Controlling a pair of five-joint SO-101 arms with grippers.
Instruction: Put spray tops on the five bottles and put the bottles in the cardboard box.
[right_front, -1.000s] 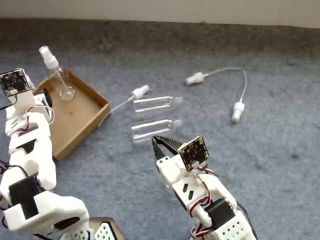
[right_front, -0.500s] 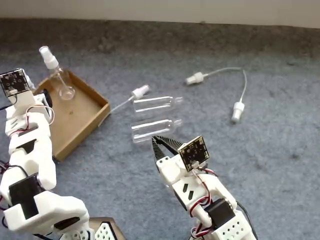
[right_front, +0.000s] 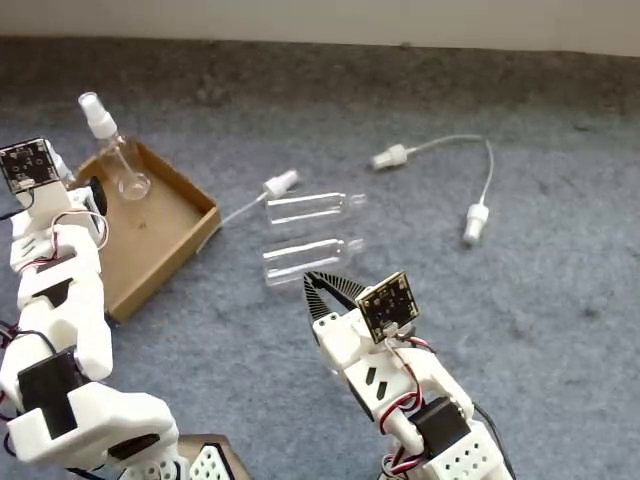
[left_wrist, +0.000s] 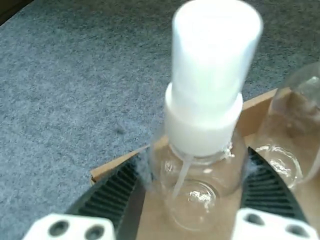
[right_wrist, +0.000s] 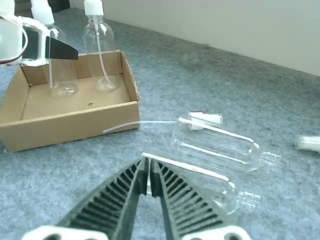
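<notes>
The clear plastic bottle with a white spray top (left_wrist: 200, 195) is standing upright on the floor of the shallow brown cardboard box (right_front: 165, 235). The left gripper (left_wrist: 195, 162) is opening around it, with its black ribbed jaws spread on both sides of the body just below the cap. The left arm is folded up along the near side of the box, wrist angled in over it. Just beside this bottle there's a second capped clear bottle (right_front: 122, 160), also upright, in the far corner of the box.

Out on the grey carpet (right_front: 520, 330), the far uncapped clear bottle (right_front: 305, 208) and the near uncapped clear bottle (right_front: 305, 257) lie on their sides, roughly parallel. The right gripper (right_wrist: 149, 172) sits low over the carpet, jaws pinched together with nothing between them, tips just beside the near one. The right arm stretches forward from the near edge.

There are also three loose tops. The tubed white spray top (right_front: 282, 183) is just beside the far bottle, with its thin tube trailing toward the box. The second loose spray top (right_front: 392, 156) and the third loose spray top (right_front: 476, 222) are well off to the side.
</notes>
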